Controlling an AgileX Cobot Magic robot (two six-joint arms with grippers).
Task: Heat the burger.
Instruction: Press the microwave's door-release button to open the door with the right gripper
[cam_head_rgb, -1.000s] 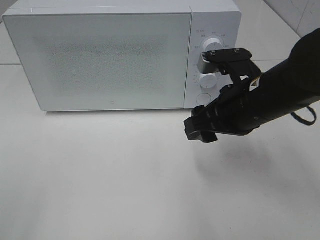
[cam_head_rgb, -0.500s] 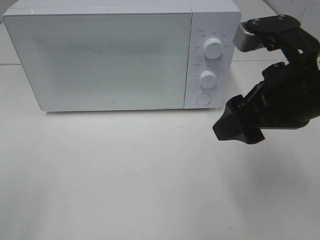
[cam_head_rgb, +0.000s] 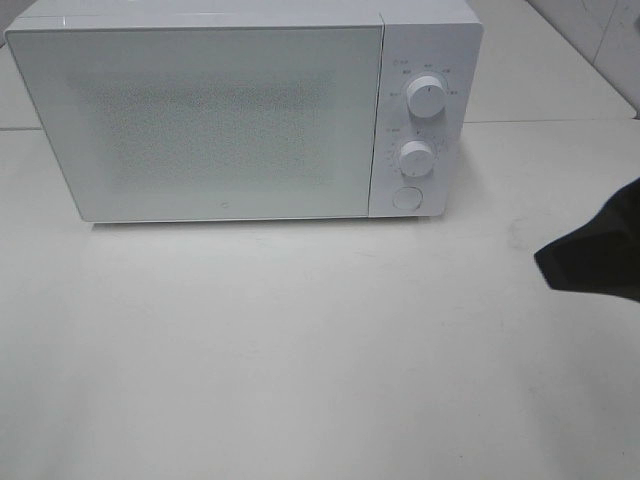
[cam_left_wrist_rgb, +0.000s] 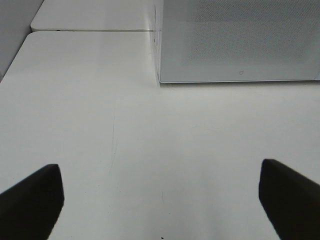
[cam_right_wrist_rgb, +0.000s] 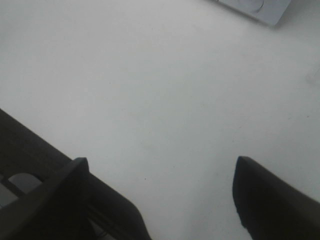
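White microwave (cam_head_rgb: 220, 120), door shut, at the far edge of the counter (cam_head_rgb: 300, 350). I see the left claw (cam_left_wrist_rgb: 161, 197) spread wide over bare counter, and the right claw (cam_right_wrist_rgb: 160, 172) likewise apart and empty near the right edge. I cannot see the burger in any view.

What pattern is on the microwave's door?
A fine grey dotted mesh on the white door, best seen in the exterior high view.

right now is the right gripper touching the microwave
Apart. In the exterior high view the right gripper sits at the right edge, with a stretch of bare table between it and the microwave.
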